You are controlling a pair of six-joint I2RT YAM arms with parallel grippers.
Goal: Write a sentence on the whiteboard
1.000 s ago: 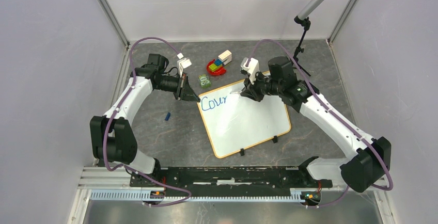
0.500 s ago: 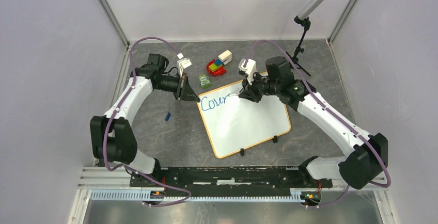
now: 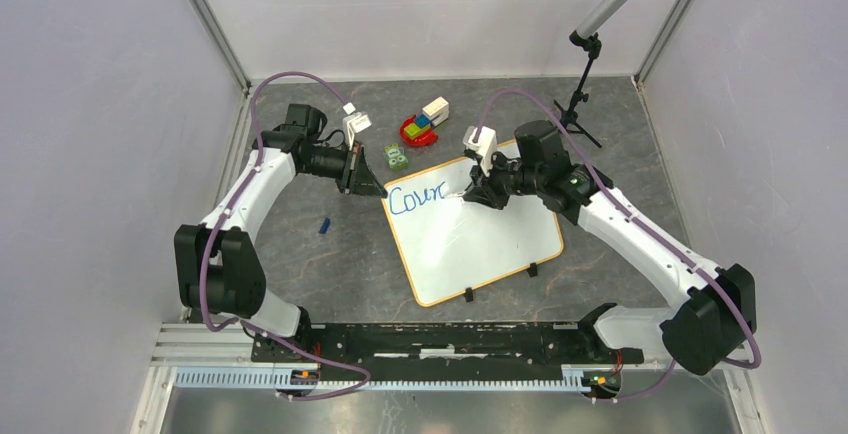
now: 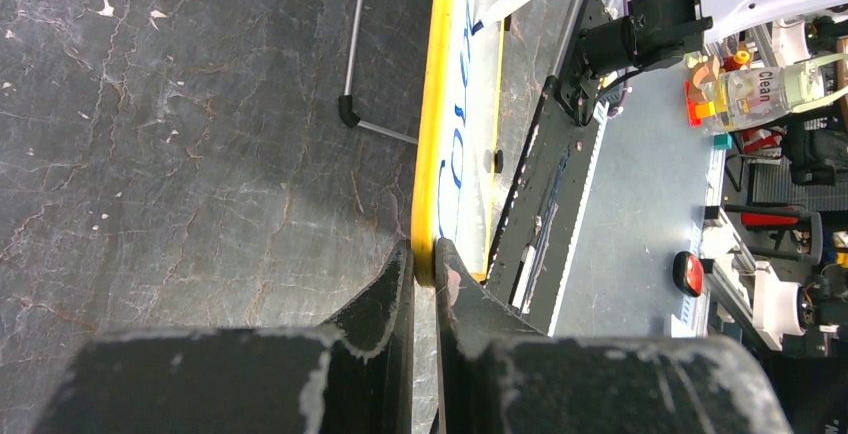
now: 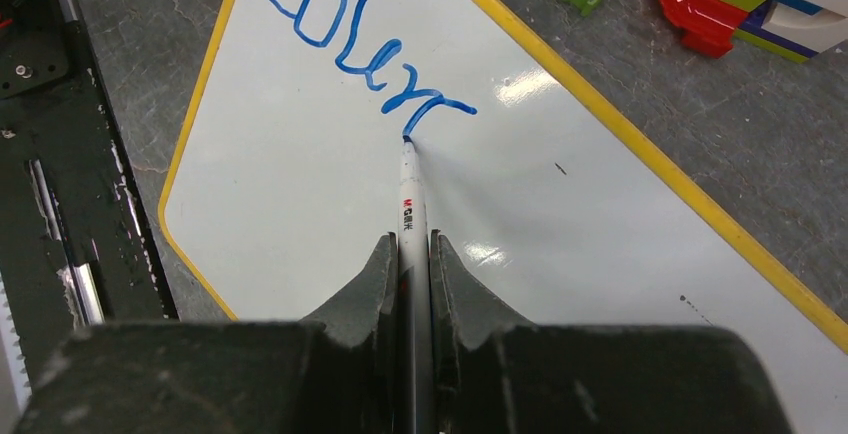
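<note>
The whiteboard (image 3: 480,229) stands propped up mid-table, white with a yellow rim and two black clips on its near edge. Blue letters of the sentence (image 3: 415,197) (image 5: 350,54) reading "Cour" plus a fresh stroke run along its upper left corner. My left gripper (image 3: 382,192) (image 4: 424,259) is shut on the whiteboard's yellow rim (image 4: 432,154) at that corner. Over the board's top, my right gripper (image 3: 472,194) (image 5: 411,244) is shut on a white marker (image 5: 409,204), whose blue tip touches the board at the end of the last stroke.
Behind the board sit a green toy figure (image 3: 397,157) and a red dish with coloured bricks (image 3: 420,126). A small blue cap (image 3: 324,224) lies left of the board. A black stand (image 3: 580,104) rises at the back right. The arms' base rail (image 3: 440,339) spans the near edge.
The right gripper has shifted slightly left and nearer with the marker, adding a new blue stroke after "Cour". The left gripper stayed clamped on the rim.
</note>
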